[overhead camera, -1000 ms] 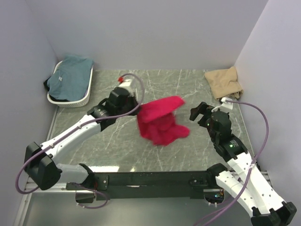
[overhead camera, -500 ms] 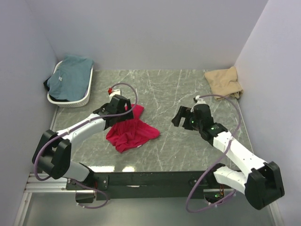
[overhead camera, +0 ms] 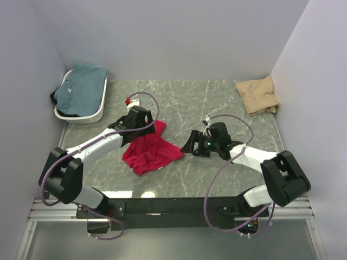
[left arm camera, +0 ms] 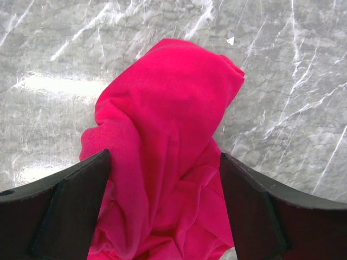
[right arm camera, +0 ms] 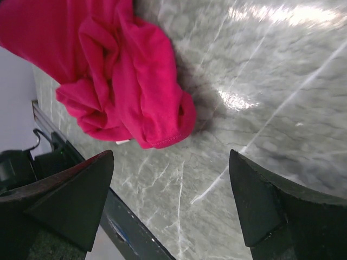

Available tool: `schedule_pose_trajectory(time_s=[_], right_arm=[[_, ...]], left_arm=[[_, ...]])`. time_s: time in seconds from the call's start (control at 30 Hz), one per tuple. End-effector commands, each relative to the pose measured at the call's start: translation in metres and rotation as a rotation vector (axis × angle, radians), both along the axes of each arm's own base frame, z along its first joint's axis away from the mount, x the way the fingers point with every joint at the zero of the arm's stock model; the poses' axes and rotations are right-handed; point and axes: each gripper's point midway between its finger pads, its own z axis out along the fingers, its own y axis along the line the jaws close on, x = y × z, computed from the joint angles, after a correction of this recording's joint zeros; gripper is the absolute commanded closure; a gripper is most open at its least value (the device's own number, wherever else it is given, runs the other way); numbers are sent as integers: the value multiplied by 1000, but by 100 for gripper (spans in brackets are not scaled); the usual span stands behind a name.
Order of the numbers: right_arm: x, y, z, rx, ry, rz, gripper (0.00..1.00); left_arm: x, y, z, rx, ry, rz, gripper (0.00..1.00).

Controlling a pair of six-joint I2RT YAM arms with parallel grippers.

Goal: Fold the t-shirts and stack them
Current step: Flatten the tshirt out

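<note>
Here the red t-shirt (overhead camera: 150, 154) lay crumpled on the table (overhead camera: 217, 103), in front of the left arm, not folded at all. The left gripper (left arm camera: 164, 157) hung wide open just above it, with cloth between the two fingers but not pinched. The right gripper (right arm camera: 171, 157) was wide open too, low beside the right edge of the heap, holding nothing. The tan t-shirt (overhead camera: 259, 95) was in the far right corner, and the teal t-shirt (overhead camera: 81, 86) rested in the white basket (overhead camera: 81, 116). The danger, I think, was a pinch on several layers at once. The heap hid its hems and sleeves, so a bundle could rise instead of one edge. Also, the arms were close and could collide.
</note>
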Motion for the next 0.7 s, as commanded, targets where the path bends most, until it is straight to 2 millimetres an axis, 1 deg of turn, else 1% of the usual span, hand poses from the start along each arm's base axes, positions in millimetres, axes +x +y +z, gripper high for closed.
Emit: schedule_pose_trajectory(time_s=[0.0, 0.07, 0.13, 0.2, 0.27, 0.3, 0.33, 0.4, 0.43, 0.5, 0.53, 0.6, 0.63, 0.67], right_arm=[[7, 24, 8, 66, -26, 59, 8], [8, 28, 4, 64, -16, 69, 9], [9, 35, 1, 80, -14, 92, 15], [9, 41, -2, 89, 1, 108, 17], [10, 45, -2, 102, 3, 121, 26], [11, 47, -4, 104, 8, 125, 31], [12, 48, -4, 106, 9, 129, 40], [14, 51, -2, 112, 6, 139, 48], [15, 52, -1, 114, 2, 145, 58], [17, 55, 0, 120, 6, 158, 67], [17, 56, 1, 123, 2, 163, 78], [18, 57, 6, 132, -10, 170, 86], [19, 56, 8, 131, -18, 165, 98], [20, 55, 10, 121, -27, 155, 100]], left_arm=[[10, -7, 13, -30, -39, -9, 13], [10, -5, 11, -20, -36, -5, 13], [10, -4, 9, -14, -30, -3, 14], [10, -5, 8, -14, -29, -6, 14], [9, -6, 5, -14, -22, -7, 16], [9, -6, 4, -15, -21, -8, 17], [9, -6, 3, -13, -18, -10, 18], [9, -6, 1, -9, -14, -9, 19], [9, -6, 0, -8, -12, -9, 19], [9, -6, -4, -5, -3, -14, 20], [9, -7, -4, -3, -2, -15, 21], [10, -7, -6, -2, 2, -16, 23], [9, -7, -7, -1, 3, -18, 32], [9, -7, -7, -2, 4, -15, 42]])
